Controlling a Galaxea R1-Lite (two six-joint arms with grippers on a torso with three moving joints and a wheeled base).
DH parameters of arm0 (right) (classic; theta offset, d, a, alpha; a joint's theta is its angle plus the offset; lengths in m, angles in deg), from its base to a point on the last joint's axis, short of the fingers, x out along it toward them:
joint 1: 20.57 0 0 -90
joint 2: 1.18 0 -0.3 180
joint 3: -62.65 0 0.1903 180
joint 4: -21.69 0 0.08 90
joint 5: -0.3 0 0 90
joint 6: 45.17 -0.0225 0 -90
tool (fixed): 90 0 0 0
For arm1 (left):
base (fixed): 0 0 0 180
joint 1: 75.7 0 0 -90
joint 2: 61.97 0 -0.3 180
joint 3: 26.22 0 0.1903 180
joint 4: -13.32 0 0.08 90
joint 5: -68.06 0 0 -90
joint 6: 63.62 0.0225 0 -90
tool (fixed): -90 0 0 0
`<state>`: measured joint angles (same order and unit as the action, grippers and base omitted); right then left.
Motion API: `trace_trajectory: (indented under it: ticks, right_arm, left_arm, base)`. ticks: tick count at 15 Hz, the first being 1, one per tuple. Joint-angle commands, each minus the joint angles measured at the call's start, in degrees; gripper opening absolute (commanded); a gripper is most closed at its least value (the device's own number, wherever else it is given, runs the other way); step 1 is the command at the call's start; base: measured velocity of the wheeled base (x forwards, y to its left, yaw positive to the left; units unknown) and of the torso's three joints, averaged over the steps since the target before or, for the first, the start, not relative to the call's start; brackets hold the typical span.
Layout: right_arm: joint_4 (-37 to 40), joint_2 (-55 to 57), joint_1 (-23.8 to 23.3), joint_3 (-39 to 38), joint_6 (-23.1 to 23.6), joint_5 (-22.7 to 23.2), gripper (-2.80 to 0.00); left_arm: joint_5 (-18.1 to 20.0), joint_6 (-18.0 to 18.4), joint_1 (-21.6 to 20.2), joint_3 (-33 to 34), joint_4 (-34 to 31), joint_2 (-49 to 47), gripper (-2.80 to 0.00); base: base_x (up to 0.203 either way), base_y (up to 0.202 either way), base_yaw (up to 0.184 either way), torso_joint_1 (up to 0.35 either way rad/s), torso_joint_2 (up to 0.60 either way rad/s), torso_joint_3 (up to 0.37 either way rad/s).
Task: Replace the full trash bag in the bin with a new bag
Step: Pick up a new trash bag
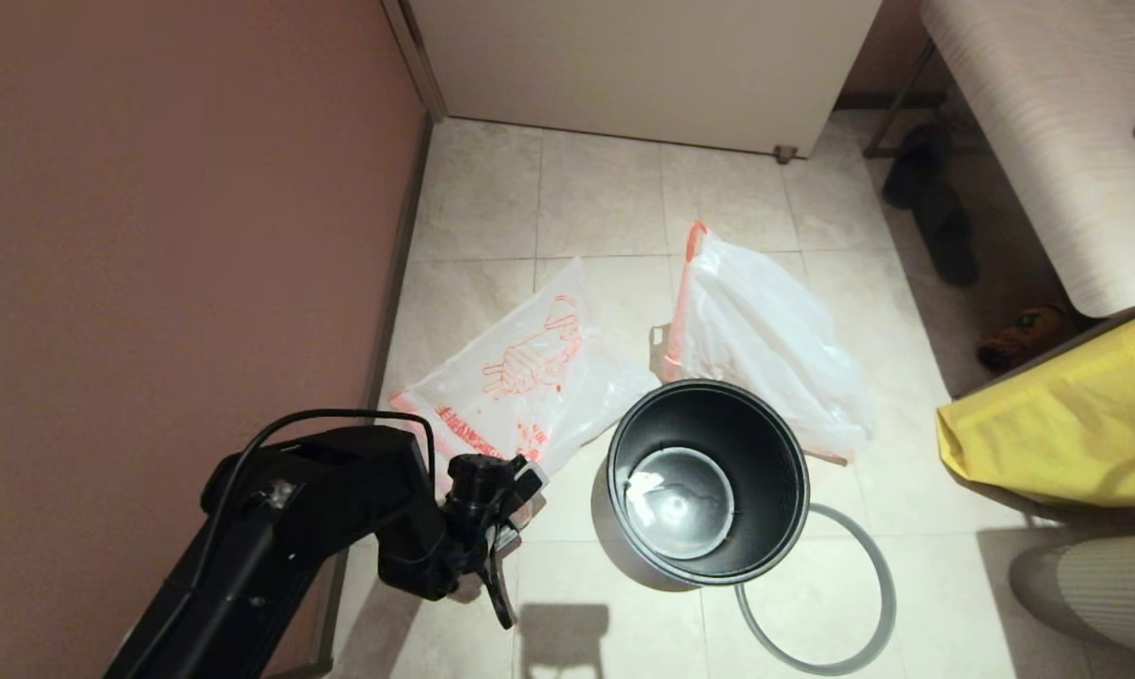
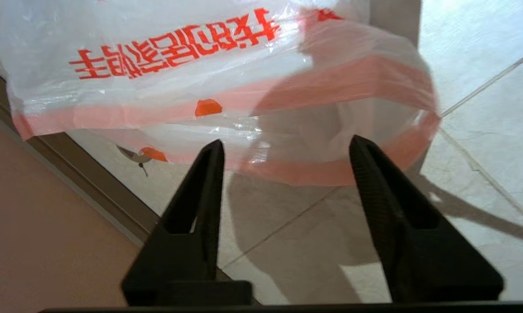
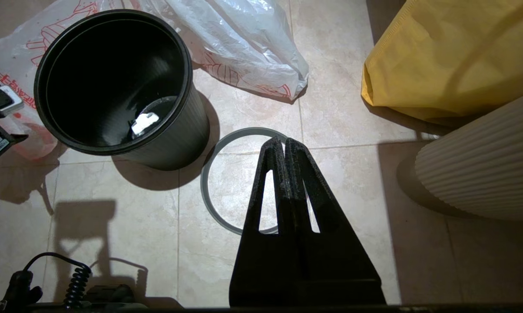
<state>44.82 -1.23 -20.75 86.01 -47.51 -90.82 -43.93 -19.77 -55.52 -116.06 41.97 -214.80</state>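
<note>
a crumpled yellow fabric bag (image 1: 1067,429) sits on the pale tiled floor (image 1: 577,198) beside a ribbed off-white rounded object (image 3: 483,169). a dark pair of slippers (image 1: 930,203) lies under a light wood-grain tabletop (image 1: 1039,141), with a white cabinet panel (image 1: 643,66) at the back and a brown wall (image 1: 172,207) alongside.
</note>
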Motion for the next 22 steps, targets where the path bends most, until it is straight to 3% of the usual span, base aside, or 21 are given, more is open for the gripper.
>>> trace_trajectory:
  ticks: [1,7,15,16,22]
  right_arm:
    - [0.0,0.0,0.0,0.0,0.0,0.0,-2.80]
    - [0.0,0.0,0.0,0.0,0.0,0.0,-2.80]
    - [0.0,0.0,0.0,0.0,0.0,0.0,-2.80]
    - [0.0,0.0,0.0,0.0,0.0,0.0,-2.80]
    - [0.0,0.0,0.0,0.0,0.0,0.0,-2.80]
  left_arm:
    - [-0.1,0.3,-0.9,-5.3,-4.6,-1.2,0.00]
    - [-0.2,0.4,-2.6,-16.7,-8.7,-7.5,0.00]
    - [-0.1,0.0,-2.6,-33.0,-6.9,-17.6,0.00]
    - [0.0,0.0,-2.7,-33.3,-5.7,-17.9,-2.80]
    - [-0.2,-0.2,-2.8,-33.4,-4.2,-17.6,-2.80]
  base:
    - [0.000,0.000,0.000,0.000,0.00,0.000]
    - [0.000,0.000,0.000,0.000,0.00,0.000]
    - [0.000,0.000,0.000,0.000,0.00,0.000]
    - [0.000,0.000,0.000,0.000,0.00,0.000]
    - [0.000,0.000,0.000,0.000,0.00,0.000]
